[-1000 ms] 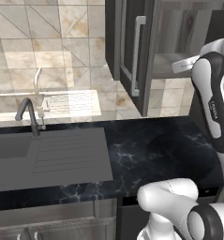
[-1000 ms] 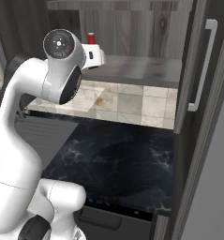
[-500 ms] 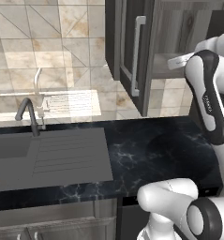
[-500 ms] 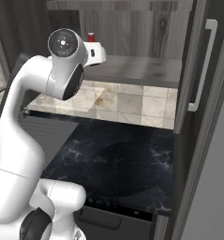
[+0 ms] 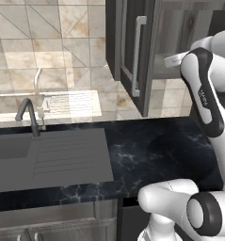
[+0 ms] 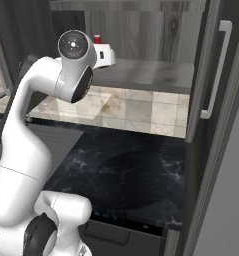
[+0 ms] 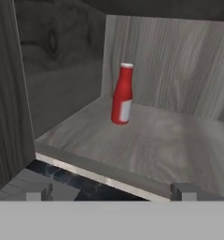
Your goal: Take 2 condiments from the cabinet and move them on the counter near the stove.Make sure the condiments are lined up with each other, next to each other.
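Observation:
A slim red condiment bottle [image 7: 122, 93] with a white cap stands upright near the back corner of the cabinet's grey shelf [image 7: 179, 140]. My gripper [image 7: 111, 193] hovers in front of the shelf's edge, open, its two fingertips [image 7: 38, 192] wide apart with nothing between them; the bottle is well ahead of them. From the right base view the hand [image 6: 106, 54] sits at the shelf's left end, with the bottle's top [image 6: 97, 39] just behind it. The black counter [image 6: 126, 165] lies below the shelf. The stove is out of view.
The open cabinet door [image 6: 211, 90] with its silver bar handle stands right of the shelf. Another dark cabinet door [image 5: 138, 56] hangs left of my hand [image 5: 174, 60]. A grey sink [image 5: 43, 155] and faucet [image 5: 29, 113] occupy the counter's [image 5: 151, 150] left part.
My hand has edged a little closer to the cabinet shelf, and the elbow has shifted with it. The gripper stayed open and the bottle has not moved.

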Controlling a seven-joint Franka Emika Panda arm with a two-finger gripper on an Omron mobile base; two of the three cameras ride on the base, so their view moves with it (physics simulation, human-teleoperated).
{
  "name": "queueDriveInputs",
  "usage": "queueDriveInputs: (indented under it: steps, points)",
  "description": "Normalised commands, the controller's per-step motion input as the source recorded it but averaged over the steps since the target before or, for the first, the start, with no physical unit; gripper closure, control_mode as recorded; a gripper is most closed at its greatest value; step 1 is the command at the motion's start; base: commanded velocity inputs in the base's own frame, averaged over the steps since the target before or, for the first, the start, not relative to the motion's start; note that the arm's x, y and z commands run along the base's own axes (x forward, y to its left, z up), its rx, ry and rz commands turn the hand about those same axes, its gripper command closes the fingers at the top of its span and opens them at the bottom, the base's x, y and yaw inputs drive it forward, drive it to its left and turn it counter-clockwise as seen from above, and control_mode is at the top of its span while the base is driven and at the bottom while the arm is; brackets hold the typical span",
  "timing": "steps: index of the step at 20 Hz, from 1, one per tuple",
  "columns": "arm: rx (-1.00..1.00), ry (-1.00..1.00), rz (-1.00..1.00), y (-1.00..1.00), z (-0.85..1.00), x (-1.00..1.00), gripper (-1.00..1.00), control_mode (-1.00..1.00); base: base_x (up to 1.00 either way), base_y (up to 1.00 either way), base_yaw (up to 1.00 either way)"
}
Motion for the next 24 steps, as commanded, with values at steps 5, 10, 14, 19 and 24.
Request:
queueDriveInputs:
  steps: [5, 10, 14, 19, 24]
  points:
    - [0.00, 0.00, 0.05, 0.00, 0.00, 0.22, -1.00, -1.00, 0.00, 0.00, 0.00]
    - [0.00, 0.00, 0.07, 0.01, 0.00, 0.24, -1.00, -1.00, 0.00, 0.00, 0.00]
    - [0.00, 0.00, 0.10, 0.02, 0.00, 0.24, -1.00, -1.00, 0.00, 0.00, 0.00]
    - [0.01, 0.00, 0.06, 0.03, 0.00, 0.15, -1.00, -1.00, 0.00, 0.00, 0.00]
    - [0.02, 0.02, 0.01, 0.11, 0.00, 0.16, -1.00, -1.00, 0.00, 0.00, 0.00]
